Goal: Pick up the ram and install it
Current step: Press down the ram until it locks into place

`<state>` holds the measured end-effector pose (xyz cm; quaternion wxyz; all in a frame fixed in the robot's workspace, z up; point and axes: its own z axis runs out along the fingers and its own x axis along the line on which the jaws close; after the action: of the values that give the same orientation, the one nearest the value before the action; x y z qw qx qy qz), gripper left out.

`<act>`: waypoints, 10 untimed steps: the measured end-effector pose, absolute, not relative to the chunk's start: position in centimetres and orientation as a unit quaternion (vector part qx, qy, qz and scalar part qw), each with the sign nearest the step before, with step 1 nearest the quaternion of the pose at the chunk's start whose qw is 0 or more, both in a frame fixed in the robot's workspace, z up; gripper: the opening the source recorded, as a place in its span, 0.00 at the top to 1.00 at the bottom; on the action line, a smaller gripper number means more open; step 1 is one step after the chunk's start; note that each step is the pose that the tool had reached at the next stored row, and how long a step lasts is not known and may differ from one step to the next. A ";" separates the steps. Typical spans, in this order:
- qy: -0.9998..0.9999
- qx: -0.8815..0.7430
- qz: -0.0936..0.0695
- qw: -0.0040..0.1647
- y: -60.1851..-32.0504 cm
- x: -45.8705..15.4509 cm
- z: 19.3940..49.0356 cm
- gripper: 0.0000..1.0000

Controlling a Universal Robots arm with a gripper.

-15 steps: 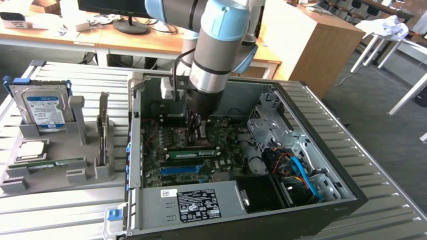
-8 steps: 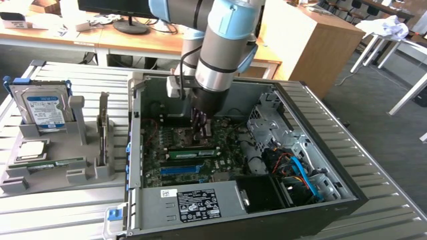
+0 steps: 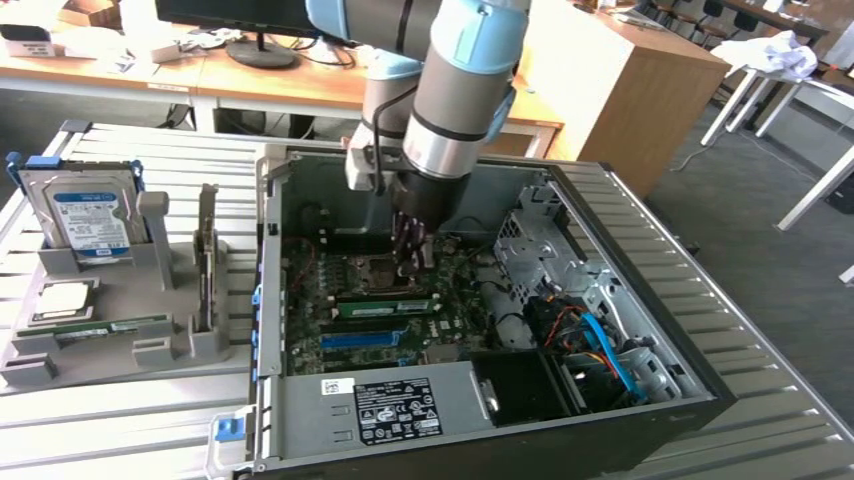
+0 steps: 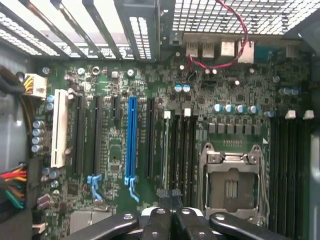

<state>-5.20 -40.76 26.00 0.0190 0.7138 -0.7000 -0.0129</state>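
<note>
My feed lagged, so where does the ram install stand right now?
Done: the ram stands in a slot on the motherboard. In hand: nothing is gripped; the shut claw sits at the stick's end, possibly pressing it. Left: I cannot tell whether it is fully latched.

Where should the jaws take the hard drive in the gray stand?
Probably the top edge of the hard drive, coming straight down, jaws pinching its broad faces: it stands upright in the gray stand, whose slot hides its lower part.

Green ram (image 3: 384,305) — seated edge-up in its motherboard slot, inside the case.
</note>
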 end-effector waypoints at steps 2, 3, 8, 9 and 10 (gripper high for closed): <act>-0.700 0.714 -0.013 0.019 -40.8 -4.9 26.1 0.90; -0.700 0.714 -0.013 0.019 -40.8 -4.7 26.2 0.90; -0.700 0.714 -0.013 0.019 -40.8 -3.9 26.6 0.90; -0.700 0.714 -0.013 0.019 -40.8 -3.8 26.6 0.90; -0.700 0.714 -0.013 0.019 -40.8 -3.6 26.7 0.90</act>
<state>-3.62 -40.76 26.69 0.0193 0.7138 -0.7000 -0.0133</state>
